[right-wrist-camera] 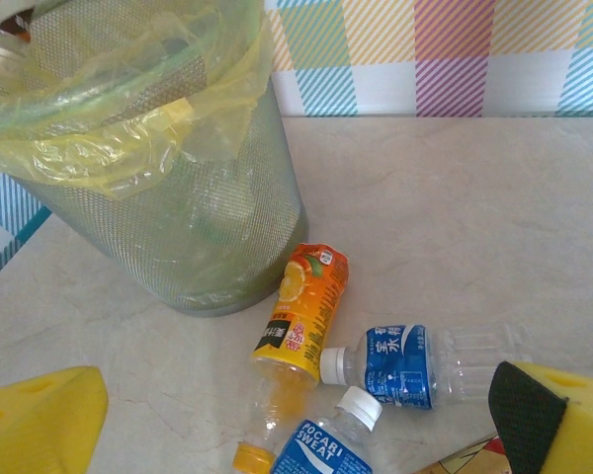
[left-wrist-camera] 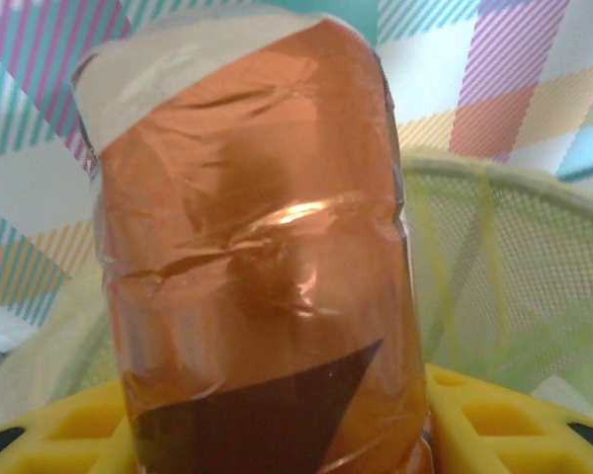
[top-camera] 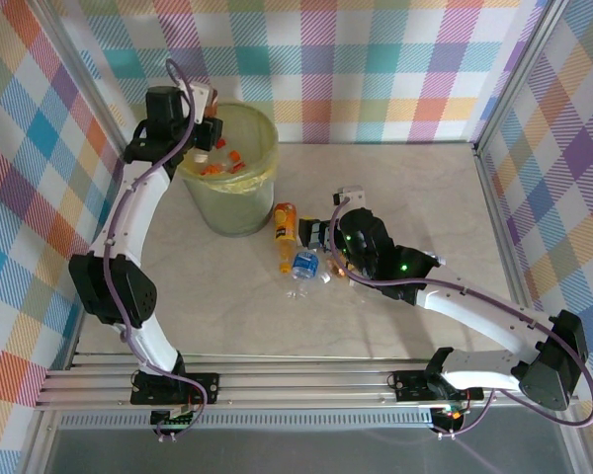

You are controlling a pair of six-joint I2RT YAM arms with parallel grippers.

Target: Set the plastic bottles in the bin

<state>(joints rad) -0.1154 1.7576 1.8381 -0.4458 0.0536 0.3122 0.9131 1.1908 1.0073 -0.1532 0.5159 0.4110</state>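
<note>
Plastic bottles were bound for the bin, the largest thing on the table. It was a pale-green mesh bucket with a yellow bag folded over its rim, and it stood in the upper left of the top view. Orange and red pieces lay inside it.

The left gripper hung over the bin's left rim. Its yellow fingers were opening around a crumpled orange bottle, which stood upright in the middle of the left wrist view with the bag's rim behind it. The step in hand looked like the drop. The next move called for those fingers to keep parting until the bottle fell fully inside the rim.

The right gripper hovered at centre frame in the top view, its fingers spread wide and holding nothing.

Below it, just right of the bin's base, lay at least 3 bottles close together:
- a juice bottle with an orange label
- a blue-labelled bottle with a white cap
- a Pocari Sweat bottle at the lower edge

The right arm's next job would likely be to descend and close on 1 of them.
</note>
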